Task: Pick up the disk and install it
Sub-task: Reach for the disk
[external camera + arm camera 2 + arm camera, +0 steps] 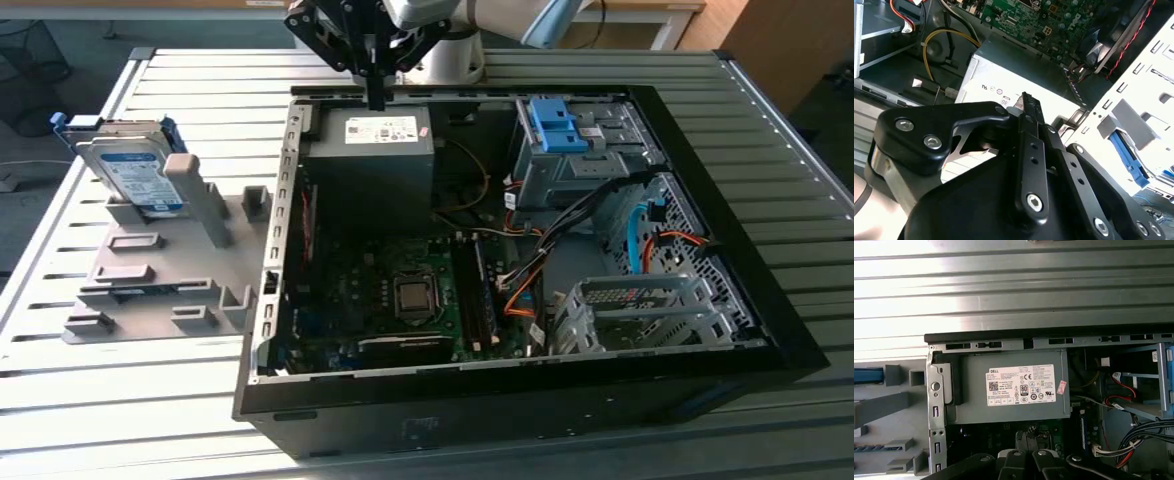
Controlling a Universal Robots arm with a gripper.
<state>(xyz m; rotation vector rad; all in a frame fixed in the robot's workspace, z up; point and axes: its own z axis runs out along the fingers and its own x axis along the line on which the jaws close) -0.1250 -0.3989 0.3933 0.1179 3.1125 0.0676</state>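
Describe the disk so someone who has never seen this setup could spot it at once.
Find the open computer case; a grey rack lies beside it, on the exterior view's left. The disk stands on edge at the rack's far end. It is flat and silver with a blue-and-white label and blue rails, unlike the dark grey box inside the case.

slatted metal counter [134, 410] here, open black pc case [534, 415] sitting on it, grey plastic holder tray [147, 275] just beside, arm base [447, 62] at the far edge.
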